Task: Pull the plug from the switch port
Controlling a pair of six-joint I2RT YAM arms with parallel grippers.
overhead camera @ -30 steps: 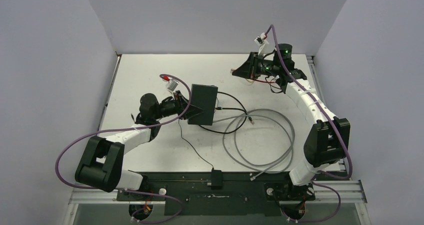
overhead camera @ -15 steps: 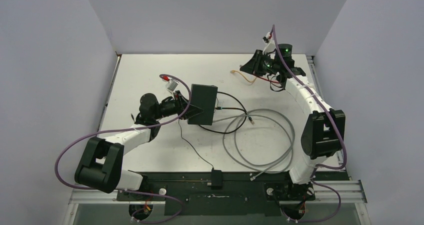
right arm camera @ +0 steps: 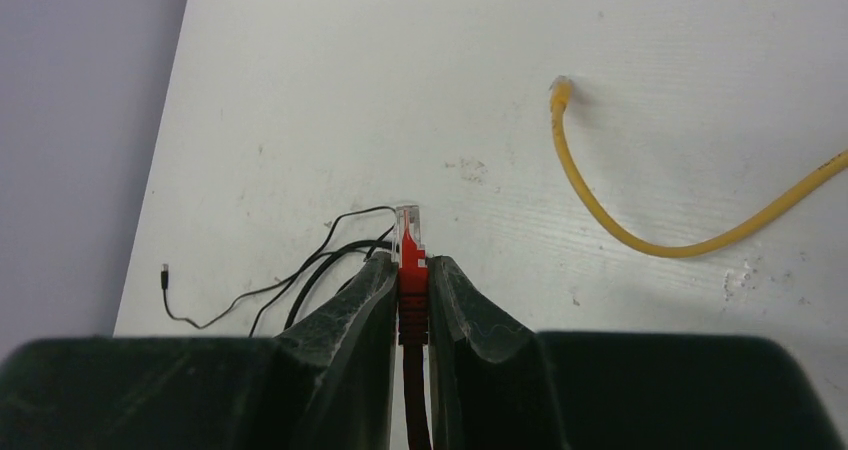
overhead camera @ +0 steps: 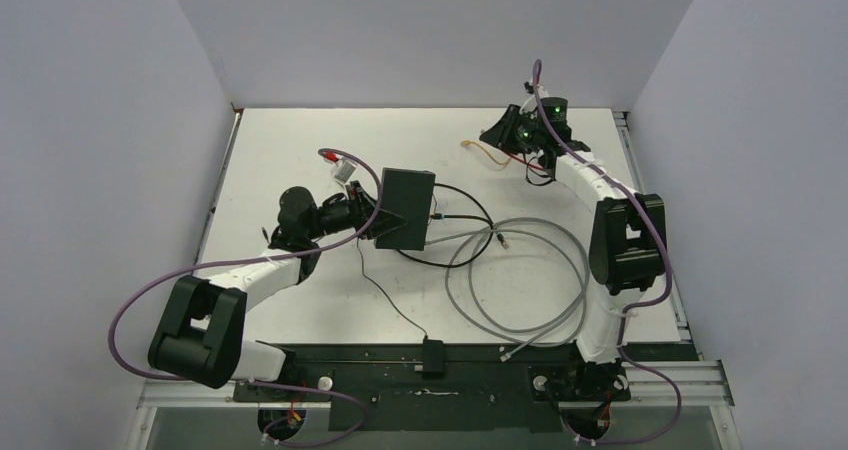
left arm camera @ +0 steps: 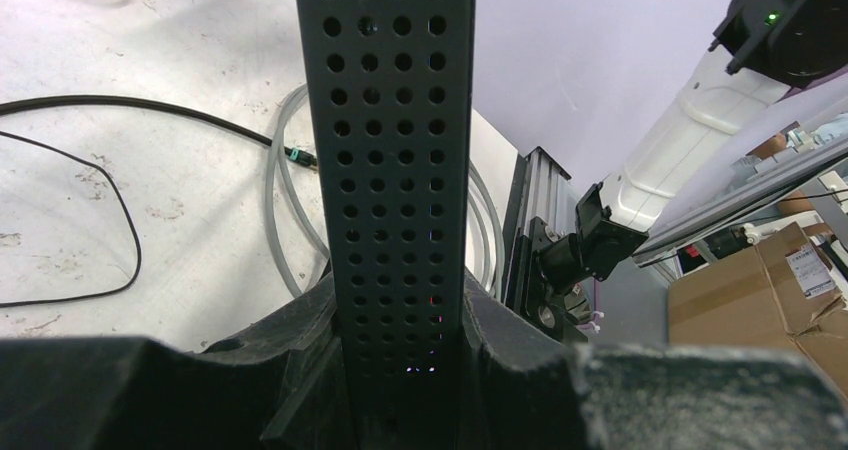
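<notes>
- The switch (overhead camera: 405, 208) sits left of the middle of the table (overhead camera: 300, 140), with its broad black face showing from above.
- The left gripper (overhead camera: 372, 213) clamps the switch by its left edge. In the left wrist view the perforated side of the switch (left arm camera: 390, 170) fills the gap between the two fingers (left arm camera: 300, 350), so the jaws are held narrow around it.
- A black cable (overhead camera: 470, 210) runs to the right edge of the switch.
- The right gripper (overhead camera: 500, 133) is at the far right of the table, well apart from the switch.
- Its jaws are pressed tight on a red plug (right arm camera: 408, 245), whose clear tip pokes out past the fingertips above the bare table.
- The plug is out of the switch.
- A yellow cable (right arm camera: 620, 220) lies loose on the table near the right gripper, touching neither the gripper nor the plug.
- A grey cable (overhead camera: 520, 270) lies coiled to the right of the switch.
- A small black block (overhead camera: 433, 355) with a thin wire sits at the near edge.
</notes>
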